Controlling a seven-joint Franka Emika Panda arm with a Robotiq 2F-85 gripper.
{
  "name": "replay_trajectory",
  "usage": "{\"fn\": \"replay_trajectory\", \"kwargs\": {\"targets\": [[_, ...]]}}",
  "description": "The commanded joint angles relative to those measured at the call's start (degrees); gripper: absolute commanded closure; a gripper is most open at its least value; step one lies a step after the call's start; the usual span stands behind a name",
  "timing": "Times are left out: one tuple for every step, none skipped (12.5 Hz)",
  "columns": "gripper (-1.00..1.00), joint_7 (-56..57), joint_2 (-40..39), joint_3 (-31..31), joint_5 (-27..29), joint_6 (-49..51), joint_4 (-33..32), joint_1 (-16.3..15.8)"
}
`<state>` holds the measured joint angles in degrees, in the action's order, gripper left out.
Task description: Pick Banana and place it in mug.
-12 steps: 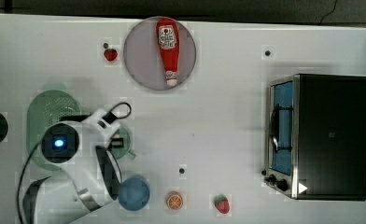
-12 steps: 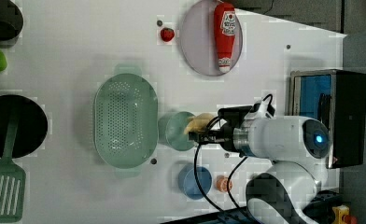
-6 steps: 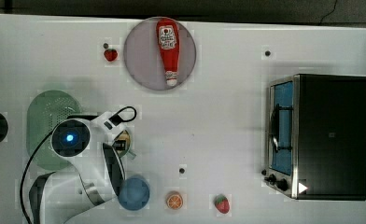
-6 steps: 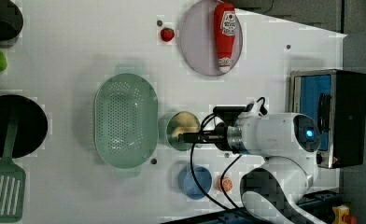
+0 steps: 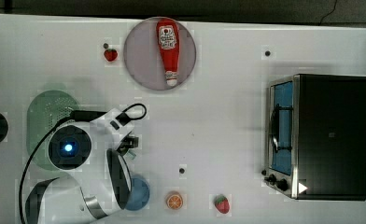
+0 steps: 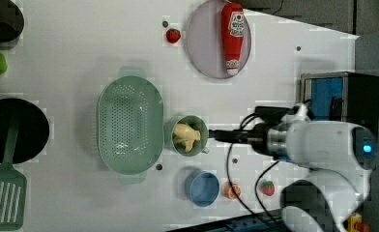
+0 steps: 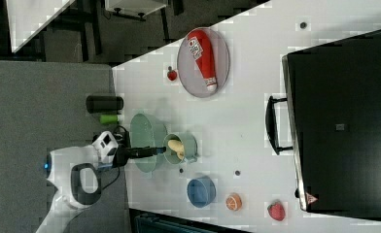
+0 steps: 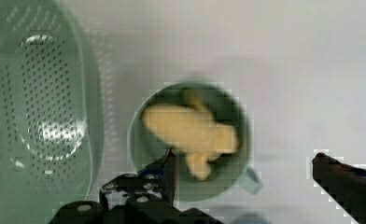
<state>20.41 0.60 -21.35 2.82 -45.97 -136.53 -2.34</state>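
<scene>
Banana [image 8: 190, 135] lies inside the mug [image 8: 144, 163], just beside the basket [image 6: 129, 123]; gripper [image 8: 244, 163] above mug, spread wide, holding nothing.

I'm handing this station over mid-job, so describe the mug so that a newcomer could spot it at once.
In the left view, find the big oval green strainer on the white table. The mug sits right against the strainer's right side, above the blue bowl. It is the small round pale green cup with a side handle and a yellow banana inside.
</scene>
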Motion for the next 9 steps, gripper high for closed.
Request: {"fn": "replay_trajectory", "kwargs": {"targets": [[-1.00, -1.9, 8.6, 7.1, 0.2, 4.2, 3.8, 2.1], [-1.00, -1.9, 10.6, 9.8, 0.2, 7.5, 5.4, 2.6], [-1.00, -1.9, 12.3, 12.6, 0.2, 11.9, 7.3, 3.0], [-1.00, -1.9, 13.6, 15.4, 0.1, 16.8, 9.7, 3.4], [-1.00, -1.9, 14.4, 18.0, 0.0, 22.5, 12.5, 3.7], [-1.00, -1.9, 14.8, 20.3, 0.0, 28.0, 15.8, 3.9], [-1.00, -1.9, 14.7, 22.3, 0.0, 32.8, 19.4, 4.0], [-1.00, -1.9, 14.3, 23.7, -0.2, 35.6, 22.9, 4.0], [-1.00, -1.9, 13.8, 24.7, -1.6, 37.2, 26.0, 4.1]]}}
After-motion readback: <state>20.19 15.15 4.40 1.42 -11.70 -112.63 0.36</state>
